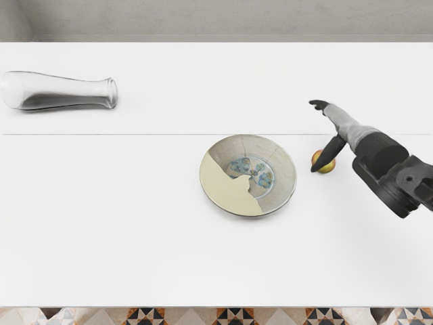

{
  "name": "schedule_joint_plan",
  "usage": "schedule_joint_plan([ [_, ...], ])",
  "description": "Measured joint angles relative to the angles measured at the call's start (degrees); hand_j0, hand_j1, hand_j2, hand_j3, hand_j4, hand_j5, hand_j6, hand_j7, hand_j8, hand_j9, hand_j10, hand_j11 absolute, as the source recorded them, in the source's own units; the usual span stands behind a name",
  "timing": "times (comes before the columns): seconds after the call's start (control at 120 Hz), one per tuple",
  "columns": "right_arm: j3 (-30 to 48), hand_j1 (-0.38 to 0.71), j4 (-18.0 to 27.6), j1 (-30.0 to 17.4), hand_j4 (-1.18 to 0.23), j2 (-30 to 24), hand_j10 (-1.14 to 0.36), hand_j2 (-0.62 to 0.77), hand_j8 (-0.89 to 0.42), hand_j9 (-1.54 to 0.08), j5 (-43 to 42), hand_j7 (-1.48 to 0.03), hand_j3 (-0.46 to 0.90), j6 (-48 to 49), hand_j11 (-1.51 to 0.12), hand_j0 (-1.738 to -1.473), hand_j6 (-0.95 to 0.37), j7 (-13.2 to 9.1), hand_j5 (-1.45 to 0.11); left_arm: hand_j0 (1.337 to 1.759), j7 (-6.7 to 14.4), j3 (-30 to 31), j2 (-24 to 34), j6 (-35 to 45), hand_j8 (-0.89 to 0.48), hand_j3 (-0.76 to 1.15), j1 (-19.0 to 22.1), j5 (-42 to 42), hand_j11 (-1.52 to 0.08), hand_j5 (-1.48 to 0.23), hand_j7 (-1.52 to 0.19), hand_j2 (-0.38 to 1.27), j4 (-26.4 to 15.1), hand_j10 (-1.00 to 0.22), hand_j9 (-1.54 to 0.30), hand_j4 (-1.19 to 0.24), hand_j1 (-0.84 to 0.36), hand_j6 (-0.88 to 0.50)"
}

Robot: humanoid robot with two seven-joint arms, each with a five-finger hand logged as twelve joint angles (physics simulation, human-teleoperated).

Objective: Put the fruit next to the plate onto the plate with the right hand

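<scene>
Yellow-red round fruit (329, 166) beside plate (290, 177)

plate (287, 177): grey-beige, cream patch, blue-green motif at centre; fruit (329, 166) right of plate: yellow, red blush; table (135, 223) white; vase (61, 93) up-left of plate: clear, grey sheen

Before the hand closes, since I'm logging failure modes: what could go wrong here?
1. The fruit is small and round; the open right hand has only one of its fingers across it, so a nudge may roll it away.
2. It lies close beside the plate; a sideways push could shift the plate.
</scene>
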Motion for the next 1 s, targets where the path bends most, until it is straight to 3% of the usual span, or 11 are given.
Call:
schedule_joint_plan([
  [0.15,-3.2,-0.20,-2.3,-0.1,-0.13,0.3,-0.13,-0.02,-0.13,-0.17,-0.4,-0.17,0.00,-0.9,-0.17,-1.658,-0.13,0.0,-0.17,1.658,0.0,0.0,0.0,0.0,0.00,0.00,0.0,0.0,0.00,0.00,0.00,0.00,0.0,0.00,0.00,0.00,0.35,0.00],
  [0.533,-4.7,0.19,-2.9,-1.2,-0.45,-0.6,-0.45,-0.08,-0.45,-0.59,0.1,-0.59,0.00,-0.5,-0.59,-1.658,-0.45,0.0,-0.59,1.658,0.0,0.0,0.0,0.0,0.00,0.00,0.0,0.0,0.00,0.00,0.00,0.00,0.0,0.00,0.00,0.00,0.35,0.00],
  [0.642,-4.7,0.26,-2.9,-1.4,-0.51,-0.3,-0.50,-0.03,-0.40,-0.65,0.0,-0.65,0.00,-0.5,-0.65,-1.656,-0.50,-0.1,-0.64,1.658,0.0,0.0,0.0,0.0,0.00,0.00,0.0,0.0,0.00,0.00,0.00,0.00,0.0,0.00,0.00,0.00,0.35,0.00],
  [0.742,-4.6,0.33,-2.9,-2.0,-0.56,0.3,-0.48,0.00,-0.34,-0.68,-0.6,-0.68,0.00,-0.6,-0.68,-1.649,-0.45,-0.2,-0.65,1.658,0.0,0.0,0.0,0.0,0.00,0.00,0.0,0.0,0.00,0.00,0.00,0.00,0.0,0.00,0.00,0.00,0.35,0.00],
  [0.783,-4.6,0.36,-2.9,-2.2,-0.58,0.4,-0.46,0.10,-0.32,-0.69,-0.8,-0.69,0.00,-0.7,-0.70,-1.648,-0.43,-0.2,-0.64,1.658,0.0,0.0,0.0,0.0,0.00,0.00,0.0,0.0,0.00,0.00,0.00,0.00,0.0,0.00,0.00,0.00,0.35,0.00],
  [0.85,-4.6,0.37,-2.9,-2.4,-0.62,0.5,-0.43,0.08,-0.32,-0.70,-0.9,-0.71,0.00,-0.8,-0.72,-1.648,-0.42,-0.1,-0.63,1.658,0.0,0.0,0.0,0.0,0.00,0.00,0.0,0.0,0.00,0.00,0.00,0.00,0.0,0.00,0.00,0.00,0.35,0.00],
  [1.0,-1.6,0.32,-2.9,-2.5,-0.65,0.5,-0.50,0.21,-0.39,-0.78,0.1,-0.79,0.00,-0.7,-0.80,-1.651,-0.51,-0.1,-0.74,1.658,0.0,0.0,0.0,0.0,0.00,0.00,0.0,0.0,0.00,0.00,0.00,0.00,0.0,0.00,0.00,0.00,0.35,0.00],
])
